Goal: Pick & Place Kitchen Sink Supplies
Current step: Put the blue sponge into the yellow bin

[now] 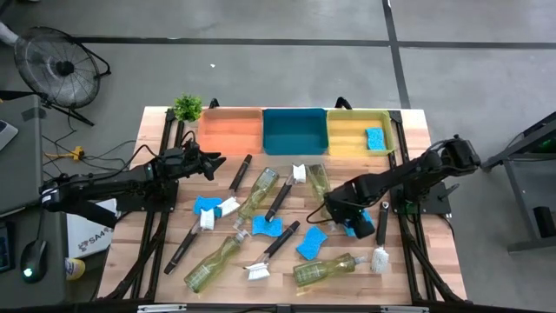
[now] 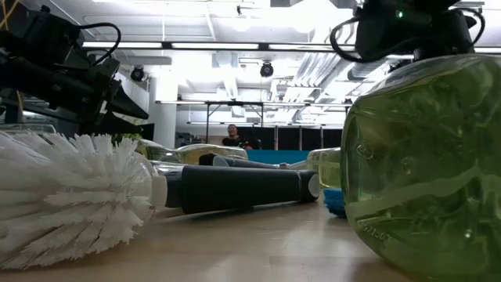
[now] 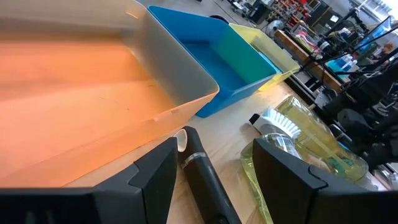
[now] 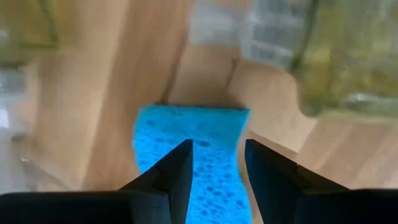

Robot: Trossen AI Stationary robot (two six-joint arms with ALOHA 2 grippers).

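Clear bottles of yellow-green liquid (image 1: 259, 191), blue sponges (image 1: 313, 243) and black brushes with white heads (image 1: 278, 248) lie scattered on the wooden table. My left gripper (image 1: 215, 161) is open and empty by the orange bin, and a brush's black handle (image 3: 199, 168) lies on the table just ahead of its fingers (image 3: 214, 149). My right gripper (image 1: 347, 222) is at the table's right middle, pointing down over a blue sponge (image 4: 211, 124). Its fingers (image 4: 217, 152) stand a little apart above the sponge, which also shows in the high view (image 1: 358, 229). My right gripper comes at the blue sponge from above, one fingertip (image 4: 177, 165) in front of the sponge's face (image 4: 155, 143). The fingers hide where they would meet the sponge, so I cannot tell whether they touch it.
An orange bin (image 1: 230, 130), a blue bin (image 1: 294, 130) and a yellow bin (image 1: 352, 130) stand in a row at the far edge; one blue sponge (image 1: 375, 139) lies in the yellow bin. A small green plant (image 1: 187, 107) stands at the far left. A brush (image 1: 380, 239) lies beside my right arm.
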